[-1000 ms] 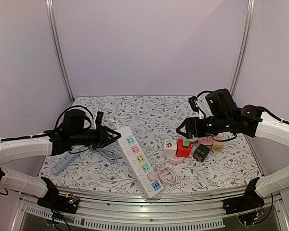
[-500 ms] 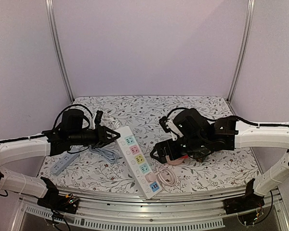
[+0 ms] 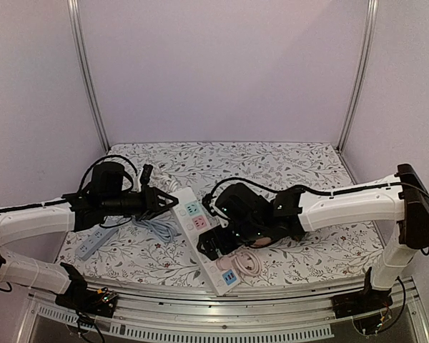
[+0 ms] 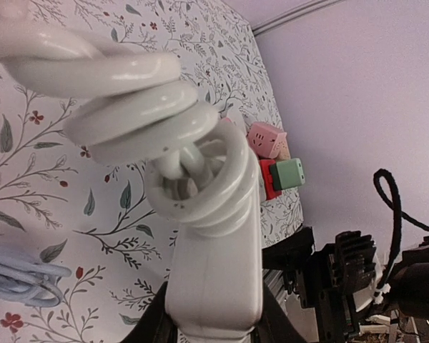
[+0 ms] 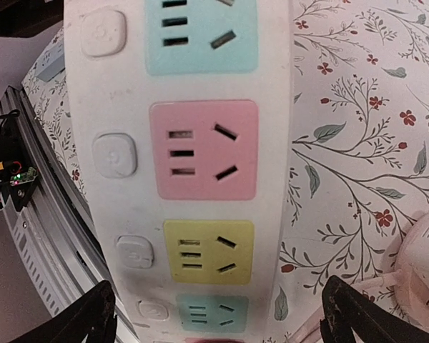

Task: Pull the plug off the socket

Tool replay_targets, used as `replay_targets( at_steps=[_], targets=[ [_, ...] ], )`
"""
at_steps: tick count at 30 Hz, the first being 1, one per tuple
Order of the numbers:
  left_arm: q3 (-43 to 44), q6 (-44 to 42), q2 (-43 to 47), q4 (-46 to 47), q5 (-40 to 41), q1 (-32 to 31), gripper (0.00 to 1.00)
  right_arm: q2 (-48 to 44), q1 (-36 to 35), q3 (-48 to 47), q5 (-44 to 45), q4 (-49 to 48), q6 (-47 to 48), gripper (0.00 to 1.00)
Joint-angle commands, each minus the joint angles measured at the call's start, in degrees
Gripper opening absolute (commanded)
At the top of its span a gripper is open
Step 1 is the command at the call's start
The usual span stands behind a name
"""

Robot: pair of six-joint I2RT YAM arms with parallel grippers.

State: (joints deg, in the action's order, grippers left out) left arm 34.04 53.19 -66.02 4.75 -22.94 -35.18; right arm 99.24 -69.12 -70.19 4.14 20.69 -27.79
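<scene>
The white power strip [image 3: 188, 214] with coloured sockets is held tilted over mid-table. Its pink socket [image 5: 204, 148] and yellow socket [image 5: 208, 250] fill the right wrist view. A pale plug [image 3: 227, 264] with a coiled pink cord [image 3: 249, 263] sits in the strip near its front end, partly under my right gripper [image 3: 214, 246]. That gripper [image 5: 222, 318] hovers low over the strip, open, its fingertips [image 5: 93, 314] straddling the strip's width. My left gripper [image 3: 164, 200] is at the strip's far end, shut on that end, where the strip's thick white cord [image 4: 107, 78] comes out.
A grey power strip [image 3: 93, 245] and a grey cable bundle [image 3: 157, 230] lie at the left. Pink [image 4: 267, 139], red [image 4: 267, 182] and green [image 4: 289, 173] cube adapters stand right of the strip. The metal rail [image 3: 222, 314] marks the front edge.
My right arm swung left from the cube adapters to above the power strip, and its jaws opened wider. The left arm and its grip have not moved.
</scene>
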Motion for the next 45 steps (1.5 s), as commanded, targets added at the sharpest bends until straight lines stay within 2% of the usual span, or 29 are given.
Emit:
replay_targets(
  at_steps=[1, 14, 17, 22, 24, 28, 29, 32, 34, 45],
  targets=[
    [1.4, -1.7, 1.1, -0.4, -1.3, 0.8, 0.04, 2.4, -1.2, -2.1, -1.7, -2.6, 1.1, 0.99],
    [2.3, -2.2, 1.0, -1.6, -1.4, 1.0, 0.04, 6.7, -3.1, -2.0, 1.8, -3.0, -0.6, 0.98],
    [2.4, -2.1, 0.9, -1.7, -1.4, 1.0, 0.04, 7.3, -3.2, -2.5, 3.7, -2.7, -1.0, 0.93],
    [2.1, -2.0, 0.8, -2.3, -1.5, 1.0, 0.06, 8.8, -3.1, -3.3, 6.1, -2.4, -3.5, 0.76],
    [1.8, -1.8, 0.9, -2.4, -1.6, 1.0, 0.14, 8.7, -3.1, -3.2, 7.1, -2.7, -4.2, 0.69],
    [0.7, -1.1, 1.2, -2.2, -1.6, 0.8, 0.67, 7.0, -3.1, -2.2, 8.7, -4.6, -4.7, 0.6],
    [0.1, -0.7, 1.4, -2.3, -1.3, 0.5, 0.77, 6.3, -3.1, -1.9, 9.1, -5.3, -4.7, 0.59],
    [-2.0, 1.0, 1.8, -2.1, 1.0, -0.9, 0.95, 4.9, -3.2, -0.9, 9.6, -8.1, -4.3, 0.58],
    [-3.2, 1.9, 1.9, -1.7, 2.0, -2.2, 1.0, 3.9, -3.1, -0.4, 9.7, -9.6, -4.1, 0.58],
    [-6.9, 7.6, 0.7, 5.9, 6.5, -12.0, 1.0, 1.0, -3.2, 0.6, 8.3, -14.7, -2.8, 0.58]
  ],
)
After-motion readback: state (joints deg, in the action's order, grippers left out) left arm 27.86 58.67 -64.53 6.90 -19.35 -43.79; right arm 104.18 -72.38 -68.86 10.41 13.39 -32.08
